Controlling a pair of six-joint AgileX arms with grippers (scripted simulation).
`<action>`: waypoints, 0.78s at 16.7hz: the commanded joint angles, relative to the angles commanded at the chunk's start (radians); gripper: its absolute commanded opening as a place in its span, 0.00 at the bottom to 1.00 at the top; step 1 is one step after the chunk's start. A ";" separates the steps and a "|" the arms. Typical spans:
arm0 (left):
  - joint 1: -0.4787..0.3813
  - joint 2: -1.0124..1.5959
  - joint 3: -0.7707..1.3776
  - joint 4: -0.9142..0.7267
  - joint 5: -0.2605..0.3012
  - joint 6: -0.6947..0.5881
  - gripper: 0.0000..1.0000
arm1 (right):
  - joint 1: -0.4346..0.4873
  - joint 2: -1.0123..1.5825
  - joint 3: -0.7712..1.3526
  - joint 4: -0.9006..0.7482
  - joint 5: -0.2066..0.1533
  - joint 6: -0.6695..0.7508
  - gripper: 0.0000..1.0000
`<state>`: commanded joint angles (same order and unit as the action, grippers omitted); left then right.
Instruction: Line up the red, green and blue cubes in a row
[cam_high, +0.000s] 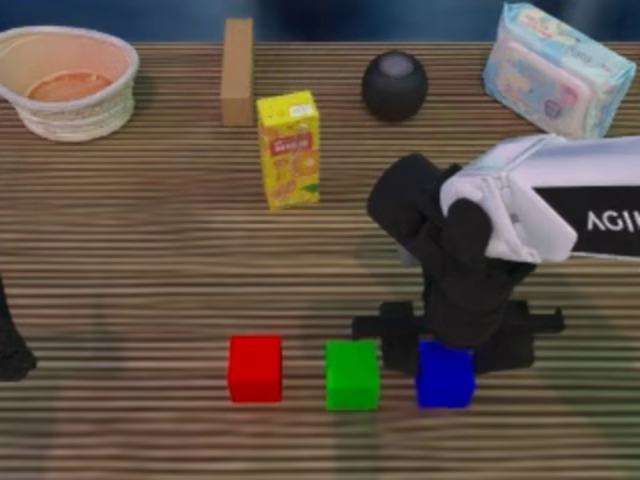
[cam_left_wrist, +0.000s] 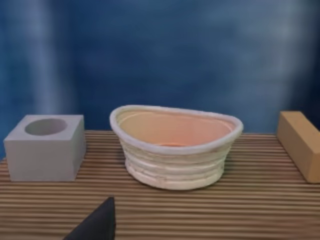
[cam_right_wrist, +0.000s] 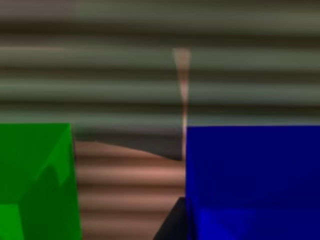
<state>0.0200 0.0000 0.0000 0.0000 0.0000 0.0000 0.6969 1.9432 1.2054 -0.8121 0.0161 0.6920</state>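
The red cube (cam_high: 255, 368), green cube (cam_high: 352, 374) and blue cube (cam_high: 445, 375) stand side by side in a row near the table's front edge, with small gaps between them. My right gripper (cam_high: 446, 345) reaches down over the blue cube, a finger on either side, shut on it. In the right wrist view one dark finger (cam_right_wrist: 174, 222) lies against the side of the blue cube (cam_right_wrist: 250, 175), and the green cube (cam_right_wrist: 35, 180) sits across a strip of bare wood. My left gripper (cam_high: 10, 350) is parked at the table's left edge, open.
At the back stand a woven basket (cam_high: 68, 80), a tan wooden block (cam_high: 237, 70), a black ball (cam_high: 394, 85) and a wipes packet (cam_high: 555, 68). A yellow juice carton (cam_high: 289, 150) stands mid-table. The left wrist view shows a grey block with a round hole (cam_left_wrist: 46, 147).
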 joint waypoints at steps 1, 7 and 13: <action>0.000 0.000 0.000 0.000 0.000 0.000 1.00 | 0.000 0.000 0.000 0.000 0.000 0.000 0.83; 0.000 0.000 0.000 0.000 0.000 0.000 1.00 | 0.000 0.000 0.000 0.000 0.000 0.000 1.00; 0.000 0.000 0.000 0.000 0.000 0.000 1.00 | -0.002 -0.002 0.003 -0.004 0.000 0.001 1.00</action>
<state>0.0200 0.0000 0.0000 0.0000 0.0000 0.0000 0.6953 1.9417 1.2086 -0.8157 0.0161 0.6928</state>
